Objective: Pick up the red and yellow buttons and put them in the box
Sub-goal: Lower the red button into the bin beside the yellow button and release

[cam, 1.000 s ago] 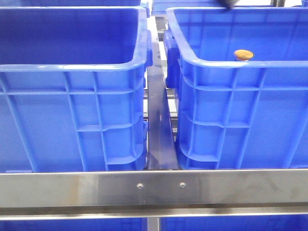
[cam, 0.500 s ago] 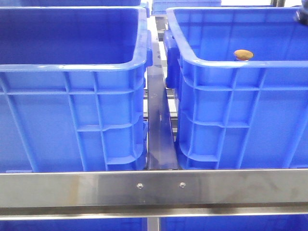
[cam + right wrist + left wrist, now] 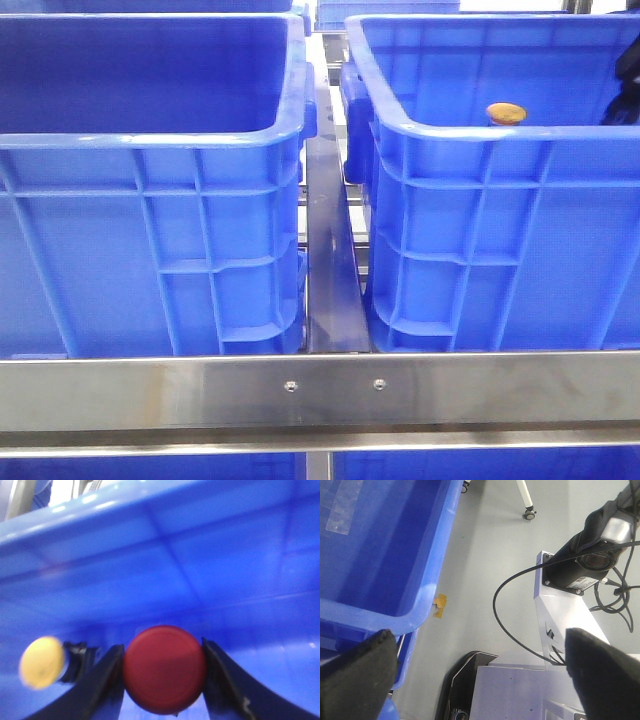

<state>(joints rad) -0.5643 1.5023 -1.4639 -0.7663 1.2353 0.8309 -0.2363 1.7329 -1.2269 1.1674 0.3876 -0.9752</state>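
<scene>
My right gripper is shut on a red button, held low inside a blue crate whose wall fills the right wrist view. A yellow button lies on the crate floor just beside the gripper. In the front view this orange-yellow button shows inside the right blue crate, and a dark part of my right arm shows at that crate's right edge. My left gripper is open and empty, outside the left crate's rim.
The left blue crate, like the right one, stands beside it with a narrow gap and a metal rail between. A steel bar runs across the front. A black part of a robot arm on a white stand is below my left gripper.
The dark part of my right arm has moved from the top of the front view to the right edge and lower into the right crate. The yellow button has not moved.
</scene>
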